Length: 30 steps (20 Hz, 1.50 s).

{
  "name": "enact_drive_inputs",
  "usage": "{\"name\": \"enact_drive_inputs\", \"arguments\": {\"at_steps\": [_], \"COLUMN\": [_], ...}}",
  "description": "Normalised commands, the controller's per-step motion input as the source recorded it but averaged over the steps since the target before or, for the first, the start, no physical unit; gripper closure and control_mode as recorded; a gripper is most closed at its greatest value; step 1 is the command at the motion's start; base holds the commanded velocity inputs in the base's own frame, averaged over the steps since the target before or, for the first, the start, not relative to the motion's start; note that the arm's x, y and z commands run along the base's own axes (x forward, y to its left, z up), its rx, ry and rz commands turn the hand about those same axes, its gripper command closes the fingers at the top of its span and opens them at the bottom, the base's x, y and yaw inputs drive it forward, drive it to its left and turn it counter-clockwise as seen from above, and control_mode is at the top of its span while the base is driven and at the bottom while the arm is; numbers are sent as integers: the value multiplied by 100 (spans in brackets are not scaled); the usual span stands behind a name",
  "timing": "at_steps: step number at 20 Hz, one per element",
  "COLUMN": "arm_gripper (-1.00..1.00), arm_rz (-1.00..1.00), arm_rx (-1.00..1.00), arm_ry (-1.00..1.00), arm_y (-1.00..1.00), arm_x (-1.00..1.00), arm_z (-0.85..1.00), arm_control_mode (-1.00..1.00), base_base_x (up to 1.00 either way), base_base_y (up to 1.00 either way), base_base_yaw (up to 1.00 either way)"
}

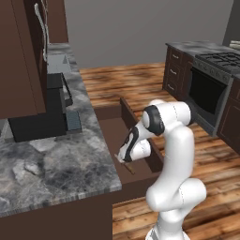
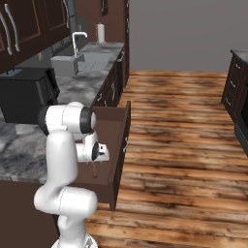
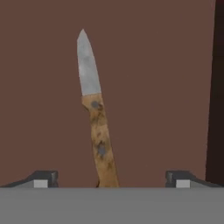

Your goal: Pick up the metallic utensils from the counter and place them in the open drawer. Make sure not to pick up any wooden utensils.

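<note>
A metallic utensil, a knife with a silver-grey blade and a mottled tan handle, lies flat on the brown floor of the open drawer. My gripper hovers just above it, open, its two fingertips far apart on either side of the handle's end and clear of it. From the base views the gripper points down into the open drawer, which juts from under the marbled counter. The wooden utensils are out of view.
A black appliance stands on the counter, with a sink behind it. A stove and dark cabinets stand across the wooden floor.
</note>
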Motion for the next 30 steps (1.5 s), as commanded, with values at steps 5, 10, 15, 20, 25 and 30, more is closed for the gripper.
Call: {"name": "enact_drive_inputs", "arguments": {"at_steps": [5, 10, 15, 20, 25, 30], "arm_gripper": [-100, -100, -100, -100, -100, -100], "arm_rz": [-13, -10, -10, -14, -17, -15], "arm_rx": [1, 2, 2, 0, 1, 6], "arm_ry": [0, 0, 0, 0, 0, 0], "arm_y": [-27, -20, -18, -10, -8, 0], "arm_x": [-13, -16, -30, -63, -96, -100], "arm_z": [48, 78, 97, 100, 86, 62], "arm_control_mode": [-100, -100, -100, -100, -100, -100], "base_base_x": [0, 0, 0, 0, 0, 0], "base_base_y": [0, 0, 0, 0, 0, 0], "base_base_yaw": [0, 0, 0, 0, 0, 0]}}
